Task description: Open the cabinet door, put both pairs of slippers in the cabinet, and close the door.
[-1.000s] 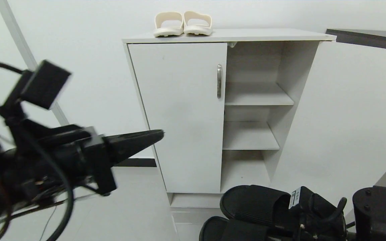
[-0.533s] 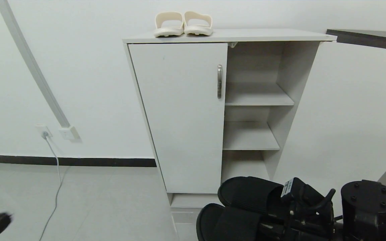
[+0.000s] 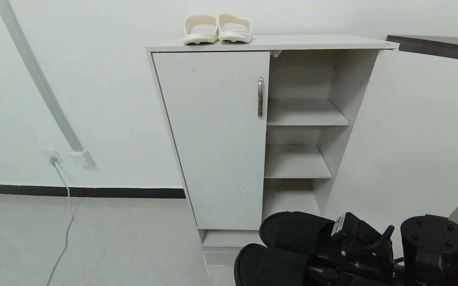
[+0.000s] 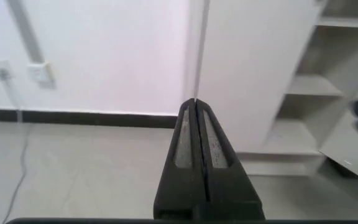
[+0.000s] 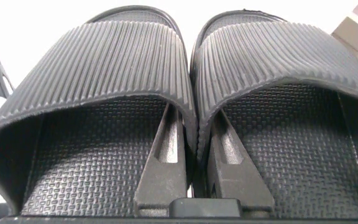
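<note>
Black slippers (image 3: pixel 292 234) hang as a pair at the near right, low in front of the cabinet (image 3: pixel 276 41) and level with its lowest open bay, toes toward it. The right tool (image 5: pixel 196 115) carries them: one finger sits inside each slipper, and the two pinch the slippers' touching inner walls between them. A small white label (image 3: pixel 339 226) sits on this tool's body, its print too small to read. Cream slippers (image 3: pixel 217 28) stand side by side on the cabinet's top, toward its left end at the near edge, toes facing out. The left door (image 3: pixel 213 139) is shut, with an upright metal handle (image 3: pixel 260 97) at its right edge. The right door (image 3: pixel 412 131) is swung wide open to the right, showing two bare shelves (image 3: pixel 304 113) and the bottom bay. The left tool (image 4: pixel 195 106) is held low above the floor (image 3: pixel 133 246) on the left, its fingers pressed together on nothing, pointing at the cabinet's left edge. On the wall to the far left a socket (image 3: pixel 52 155) has a grey cable (image 3: pixel 66 214) running down to the floor.
</note>
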Motion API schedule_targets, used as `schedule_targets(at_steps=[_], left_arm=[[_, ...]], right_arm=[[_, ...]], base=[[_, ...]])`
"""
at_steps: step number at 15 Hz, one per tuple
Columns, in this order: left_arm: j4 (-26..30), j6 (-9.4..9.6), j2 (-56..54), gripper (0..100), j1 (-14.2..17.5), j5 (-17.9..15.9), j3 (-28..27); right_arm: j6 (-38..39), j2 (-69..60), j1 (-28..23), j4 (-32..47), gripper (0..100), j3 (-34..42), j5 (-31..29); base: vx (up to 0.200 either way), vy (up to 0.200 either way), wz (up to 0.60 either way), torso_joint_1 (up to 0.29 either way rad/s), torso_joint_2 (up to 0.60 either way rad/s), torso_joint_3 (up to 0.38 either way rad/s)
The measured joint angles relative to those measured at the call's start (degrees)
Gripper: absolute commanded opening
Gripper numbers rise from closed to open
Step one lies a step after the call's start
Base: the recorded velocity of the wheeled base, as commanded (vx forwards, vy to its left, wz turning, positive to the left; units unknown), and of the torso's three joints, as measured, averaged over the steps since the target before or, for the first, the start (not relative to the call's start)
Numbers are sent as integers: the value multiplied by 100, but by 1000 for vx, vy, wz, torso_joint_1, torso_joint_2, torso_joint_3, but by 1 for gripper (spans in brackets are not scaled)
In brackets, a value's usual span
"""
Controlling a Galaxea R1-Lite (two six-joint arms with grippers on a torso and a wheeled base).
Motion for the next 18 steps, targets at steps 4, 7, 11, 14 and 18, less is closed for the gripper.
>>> schedule_targets(at_steps=[4,7,11,14,18], left_arm=[[-79,-6,-199,0,757,-44,503],[139,417,-480,0,785,-957,589],[133,447,-612,0,752,-990,608],[130,443,-634,0,752,-987,610],[133,425,-641,0,752,-987,610]], right_arm=[[-5,2,0,-1,0,35,0],[-7,11,11,0,0,39,-52],[204,221,174,-12,0,-201,-1275],[1075,577,594,-33,0,-761,-2443],[1768,1412,784,-30,0,-1740,-3607]], base=[[0,0,0,0,0,0],[0,0,0,0,0,0],[0,0,0,0,0,0],[0,0,0,0,0,0],[0,0,0,0,0,0]])
